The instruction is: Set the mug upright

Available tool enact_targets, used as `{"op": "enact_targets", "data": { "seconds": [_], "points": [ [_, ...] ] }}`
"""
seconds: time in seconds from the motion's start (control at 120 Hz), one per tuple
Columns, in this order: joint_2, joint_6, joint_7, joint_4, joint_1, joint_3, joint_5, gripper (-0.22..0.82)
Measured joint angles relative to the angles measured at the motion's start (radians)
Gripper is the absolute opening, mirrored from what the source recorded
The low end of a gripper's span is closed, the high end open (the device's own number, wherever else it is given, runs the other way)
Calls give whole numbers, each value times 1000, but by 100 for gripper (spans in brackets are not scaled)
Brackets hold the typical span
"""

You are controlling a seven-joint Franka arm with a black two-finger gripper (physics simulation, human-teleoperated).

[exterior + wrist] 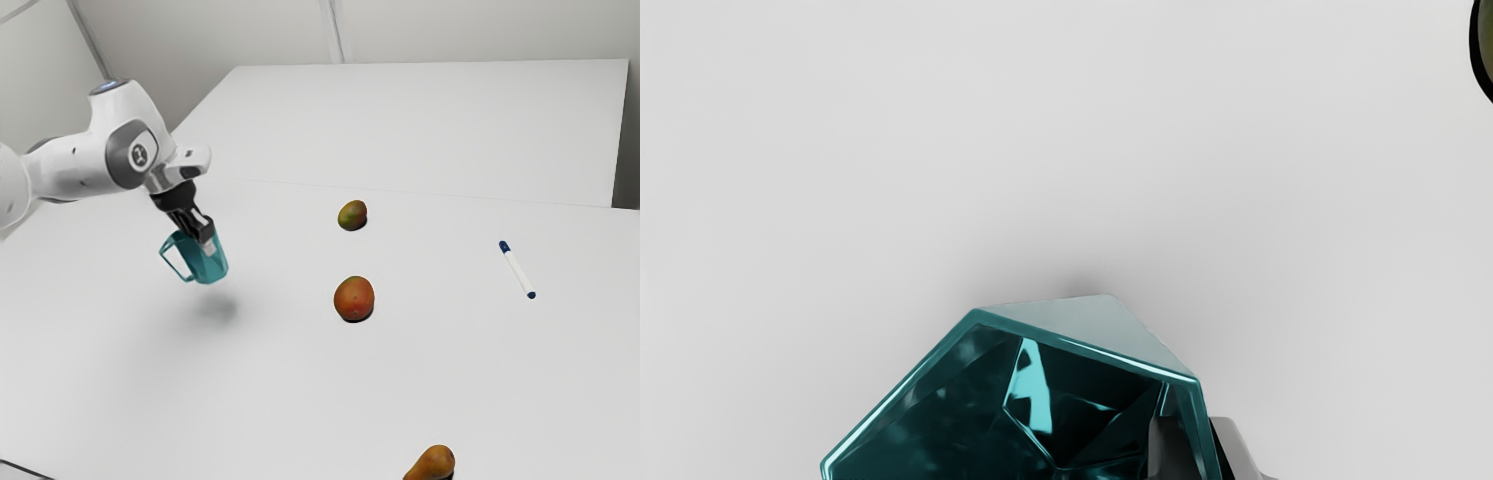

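Exterior view: mug (206, 268) held clear of the table (290, 400), toward the view's left, blurred shadow below; mouth uppermost but body tilted, top leaning left, handle (173, 265) on the left side. Main risk, as I judge it: lowered at this slant, one base edge lands first, and a release then could roll it onto its side. Let go from height, it would likely drop and topple. Pincer (209, 246) is at the upper wall, pointing down and to the right. Reddish fruit (354, 298) well apart to the right, so a knock there seems unlikely. Wrist view: mouth open toward the hand; one finger inside, the other outside, pincer closed down to about the wall's thickness, gripping that wall alone. Off-centre hold; mug may swivel or slip between the fingers if its base catches
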Motion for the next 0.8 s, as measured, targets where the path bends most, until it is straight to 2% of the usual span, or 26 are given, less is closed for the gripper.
{"op": "enact_targets", "data": {
  "seconds": [0.225,0.608,0.65,0.8],
  "points": [
    [18,115,-107,-73,-4,-3,46,-17],
    [64,188,-220,-113,0,-12,54,-16],
    [67,192,-227,-114,1,-15,52,-12],
    [66,199,-245,-115,-5,-18,45,21]
  ]
}}
